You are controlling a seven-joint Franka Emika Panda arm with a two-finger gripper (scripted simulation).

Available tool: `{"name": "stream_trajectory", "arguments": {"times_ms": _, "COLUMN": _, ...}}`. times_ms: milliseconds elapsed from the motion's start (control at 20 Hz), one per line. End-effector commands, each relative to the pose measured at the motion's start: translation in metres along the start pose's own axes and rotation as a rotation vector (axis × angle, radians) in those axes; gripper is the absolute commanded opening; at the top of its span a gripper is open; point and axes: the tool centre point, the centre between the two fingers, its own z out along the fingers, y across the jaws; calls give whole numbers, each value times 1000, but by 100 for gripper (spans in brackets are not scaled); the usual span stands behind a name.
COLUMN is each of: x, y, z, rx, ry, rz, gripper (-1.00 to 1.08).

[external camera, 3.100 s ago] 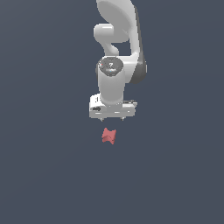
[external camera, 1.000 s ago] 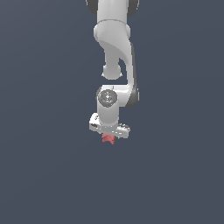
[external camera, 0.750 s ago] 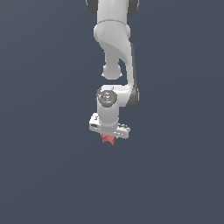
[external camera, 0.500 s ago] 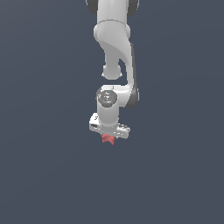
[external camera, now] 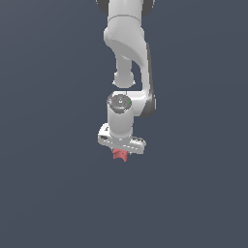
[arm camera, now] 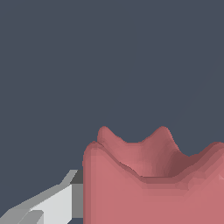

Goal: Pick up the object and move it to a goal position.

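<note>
The object (external camera: pixel 120 155) is a small matte red block with rounded lobes, and only its lower part shows under the white hand in the exterior view. My gripper (external camera: pixel 120 153) points straight down over it, and the hand's body hides the fingers there. In the wrist view the object (arm camera: pixel 153 179) fills the near field, its lobes and concave top edge plain to see. One light grey finger (arm camera: pixel 52 204) lies against its side. The other finger is out of that picture. The gripper looks shut on the object.
A flat, dark grey-blue surface (external camera: pixel 53 193) spreads all around the object. The white arm (external camera: pixel 128 53) rises above the hand toward the top of the exterior view. No other thing shows.
Since 3.1 s ago the hand has come down from above the object onto it. Over the last second the arm and the object have hardly shifted.
</note>
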Motion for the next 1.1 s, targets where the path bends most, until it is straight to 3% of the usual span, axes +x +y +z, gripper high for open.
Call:
{"name": "stream_trajectory", "arguments": {"times_ms": 0, "x": 14, "y": -6, "z": -22, "rx": 8, "ry": 45, "rz": 12, "gripper": -100}}
{"name": "stream_trajectory", "arguments": {"times_ms": 200, "x": 42, "y": -18, "z": -73, "rx": 23, "ry": 147, "rz": 42, "gripper": -100}}
{"name": "stream_trajectory", "arguments": {"times_ms": 550, "x": 85, "y": -37, "z": -196, "rx": 58, "ry": 374, "rz": 108, "gripper": -100}}
{"name": "stream_trajectory", "arguments": {"times_ms": 850, "x": 100, "y": -48, "z": -297, "rx": 81, "ry": 552, "rz": 160, "gripper": -100}}
{"name": "stream_trajectory", "arguments": {"times_ms": 1050, "x": 100, "y": -52, "z": -348, "rx": 91, "ry": 640, "rz": 185, "gripper": -100}}
